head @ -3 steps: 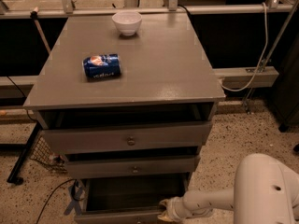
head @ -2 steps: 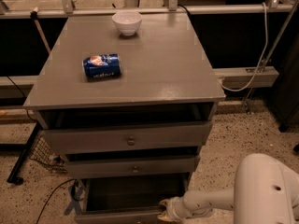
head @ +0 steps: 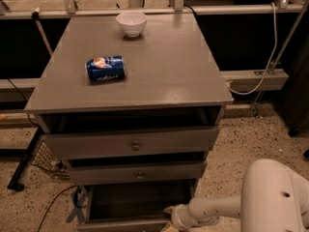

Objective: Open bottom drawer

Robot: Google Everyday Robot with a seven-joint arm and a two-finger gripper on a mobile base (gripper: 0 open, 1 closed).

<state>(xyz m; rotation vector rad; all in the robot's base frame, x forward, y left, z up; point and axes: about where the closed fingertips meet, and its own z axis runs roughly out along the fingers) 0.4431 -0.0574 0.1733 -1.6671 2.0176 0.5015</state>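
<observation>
Tool [head: 168,221] at bottom drawer [head: 126,224] front, cut off by frame; grip open.

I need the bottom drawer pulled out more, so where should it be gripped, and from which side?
Grip the bottom drawer by the top edge of its front panel, coming down from above. The drawer stands partly open, so that edge is exposed; its knob is not in view. The gripper sits low at the panel's right end.

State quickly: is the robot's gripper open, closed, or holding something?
Gripper: low by the bottom drawer's right front corner; open, holding nothing.
</observation>
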